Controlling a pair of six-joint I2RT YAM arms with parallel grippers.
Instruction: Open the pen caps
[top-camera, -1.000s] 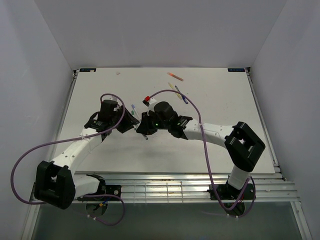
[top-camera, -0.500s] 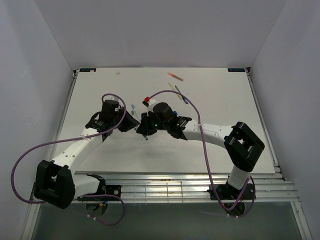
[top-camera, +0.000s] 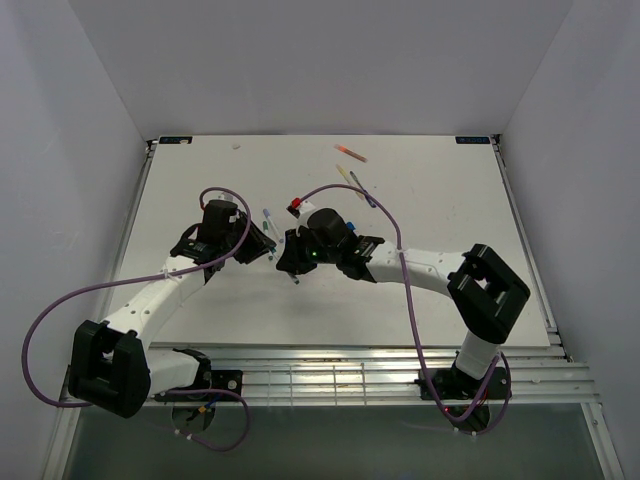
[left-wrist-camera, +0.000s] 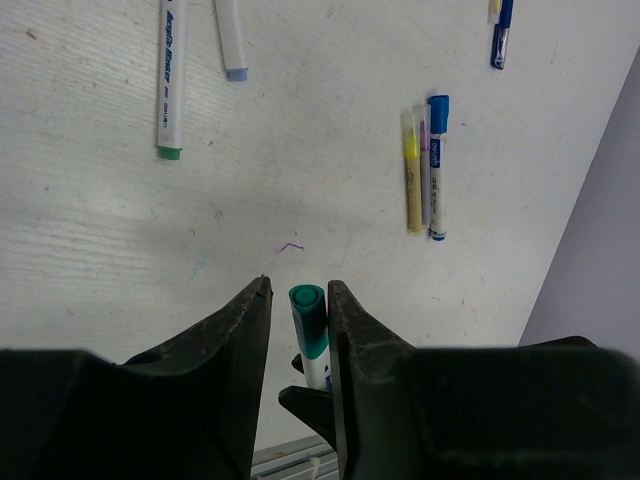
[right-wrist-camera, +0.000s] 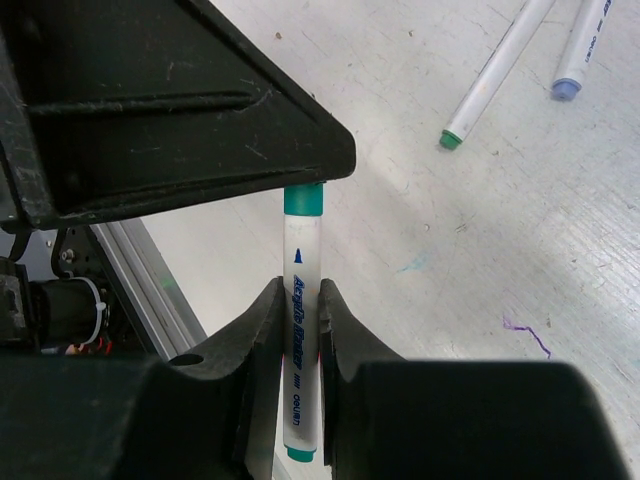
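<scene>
My right gripper (right-wrist-camera: 299, 312) is shut on the white barrel of a pen (right-wrist-camera: 302, 255) and holds it above the table. Its teal-green cap (right-wrist-camera: 304, 200) points at my left gripper, whose black finger (right-wrist-camera: 180, 110) covers the cap's end. In the left wrist view the teal cap (left-wrist-camera: 309, 318) stands between the jaws of my left gripper (left-wrist-camera: 298, 300). It touches the right finger, and a gap shows on the left side. From above, the left gripper (top-camera: 268, 247) and the right gripper (top-camera: 291, 262) meet at mid-table.
Loose pens lie on the white table (top-camera: 440, 200): a white one with a green end (left-wrist-camera: 172, 80), one with a lavender end (left-wrist-camera: 231, 40), a yellow, purple and blue group (left-wrist-camera: 425, 170), a blue one (left-wrist-camera: 500, 30), an orange one at the back (top-camera: 350, 152).
The right gripper has shifted a little downward with the pen, bringing the cap between the left gripper's jaws. The left arm has barely moved.
</scene>
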